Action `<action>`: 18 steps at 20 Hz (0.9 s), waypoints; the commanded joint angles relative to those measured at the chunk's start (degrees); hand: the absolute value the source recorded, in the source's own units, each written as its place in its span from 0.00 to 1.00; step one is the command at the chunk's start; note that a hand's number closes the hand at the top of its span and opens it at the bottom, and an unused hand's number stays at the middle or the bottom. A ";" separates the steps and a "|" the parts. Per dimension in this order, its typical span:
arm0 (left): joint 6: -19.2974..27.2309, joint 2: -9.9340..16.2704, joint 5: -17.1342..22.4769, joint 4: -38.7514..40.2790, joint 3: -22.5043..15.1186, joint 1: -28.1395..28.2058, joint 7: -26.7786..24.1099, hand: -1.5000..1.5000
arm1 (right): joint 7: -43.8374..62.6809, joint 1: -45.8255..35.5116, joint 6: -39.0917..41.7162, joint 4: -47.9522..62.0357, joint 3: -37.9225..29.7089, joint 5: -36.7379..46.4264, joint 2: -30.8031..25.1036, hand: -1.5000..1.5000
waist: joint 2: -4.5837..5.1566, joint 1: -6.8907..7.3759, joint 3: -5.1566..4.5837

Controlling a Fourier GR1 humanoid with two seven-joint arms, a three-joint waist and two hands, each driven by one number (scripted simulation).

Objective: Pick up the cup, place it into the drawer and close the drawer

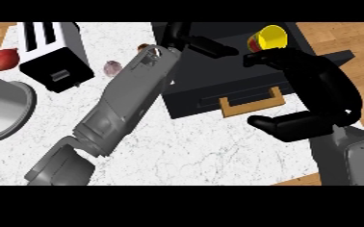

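The right hand (321,84) hangs over the drawer (213,84) with its fingers spread and only gently bent — open, gripping nothing. One finger stretches toward the yellow cup (270,37), which sits just past the fingertips, tipped so its mouth faces up and outward, a red band showing on its side. The cup lies over the dark inside of the drawer, at the far end; whether it rests on the drawer's floor or against its wall cannot be told. The thumb of this hand points back along the counter (213,149), just on the near side of the drawer's tan handle (249,105).

The left hand (192,41) reaches across from the other side, its grey forearm slanting over the white marbled counter. Its dark fingers lie nearly straight over the drawer's far left corner — open too, well short of the cup.

Beyond the left forearm, away from the drawer, stand a black and white toaster (53,53) and a small purplish lump (113,67). Farther out still are a grey cylinder and something red (7,58) at the edge.
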 commanded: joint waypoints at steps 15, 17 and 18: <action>3.24 0.00 11.32 -1.57 2.30 2.08 -10.45 0.00 | 3.94 5.41 9.67 -0.54 13.96 23.65 -12.30 0.00 | -2.25 8.87 0.01; 1.44 0.00 11.89 -1.46 2.90 4.22 -13.42 0.00 | 2.53 8.24 5.62 1.64 18.02 30.16 -9.93 0.00 | -2.15 9.54 0.00; 1.52 0.00 12.32 -3.36 3.11 3.22 -12.08 0.00 | 1.16 7.63 3.95 5.59 18.64 32.33 -8.86 0.00 | -2.42 10.82 0.01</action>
